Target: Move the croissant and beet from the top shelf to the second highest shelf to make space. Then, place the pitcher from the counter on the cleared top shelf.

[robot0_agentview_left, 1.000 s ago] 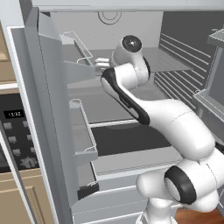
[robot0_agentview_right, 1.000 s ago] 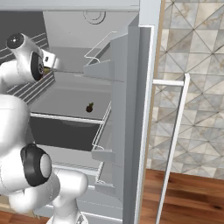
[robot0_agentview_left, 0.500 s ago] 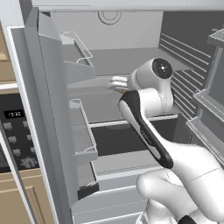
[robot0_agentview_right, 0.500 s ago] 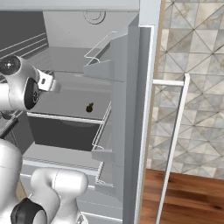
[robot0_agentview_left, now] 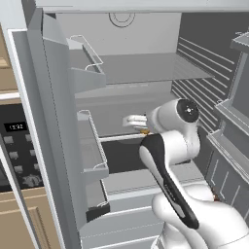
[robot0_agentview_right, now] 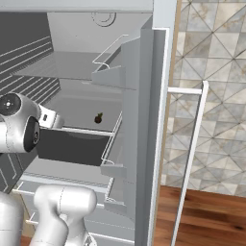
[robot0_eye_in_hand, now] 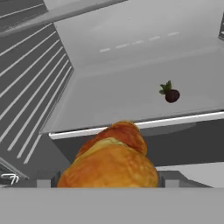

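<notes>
Inside the open fridge, the arm reaches in at the level of the second shelf [robot0_agentview_left: 121, 109], with the hand just in front of that shelf's front edge. The fingers [robot0_eye_in_hand: 109, 179] are spread wide and grip the croissant [robot0_eye_in_hand: 114, 157] between them; in the hand view the pastry sits right at the bottom, golden-orange and ridged, its far end pointing toward the shelf lip. In the left base view a small orange bit of the croissant [robot0_agentview_left: 144, 130] peeks out just beyond the hand, near the white front strip of the second shelf. The beet [robot0_eye_in_hand: 170, 94] lies on the second shelf, well behind its front edge and off to the right of the croissant as the hand camera sees it, its green tuft pointing up and to the left. In the right base view the beet [robot0_agentview_right: 98, 117] shows as a small dark bulb on the same shelf, toward the door side, apart from the hand. The top shelf [robot0_agentview_left: 146, 68] above it is a pale grey panel running back to the rear wall. Wire-railed door bins [robot0_agentview_left: 87, 51] hang on the open door at the left of the left base view.
</notes>
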